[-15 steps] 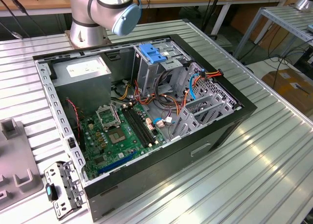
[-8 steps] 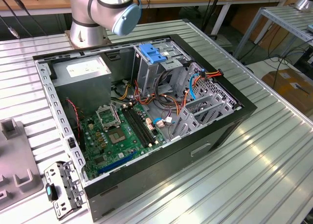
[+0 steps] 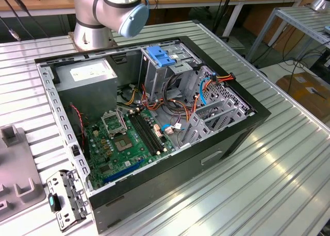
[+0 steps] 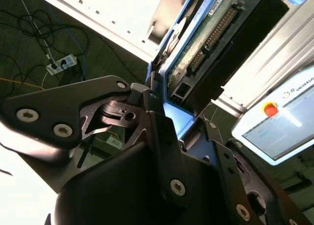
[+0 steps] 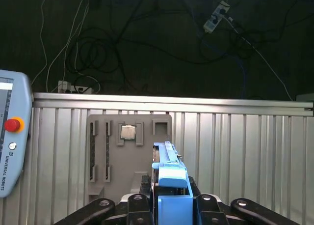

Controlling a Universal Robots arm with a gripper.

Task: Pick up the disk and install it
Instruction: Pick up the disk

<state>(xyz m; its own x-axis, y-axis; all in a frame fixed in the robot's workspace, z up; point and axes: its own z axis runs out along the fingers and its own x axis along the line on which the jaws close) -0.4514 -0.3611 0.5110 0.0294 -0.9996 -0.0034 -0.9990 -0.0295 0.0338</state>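
Here the pincer (image 5: 170,191) holds the disk (image 5: 169,168) over ribbed table (image 5: 240,151), cable-strewn floor (image 5: 147,43) beyond.

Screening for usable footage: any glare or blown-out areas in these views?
Exterior view: glare streaks the table on that view's right. Second wrist view: the pendant screen is washed out. First wrist view: the floor is dark, the disk in the claw evenly lit.

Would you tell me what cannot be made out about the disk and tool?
Label face of the disk: turned away in both wrist views.
Its far end: cut by the second wrist view's edge.
The arm: cut by the exterior view's top edge, so the tool's place is unknown.
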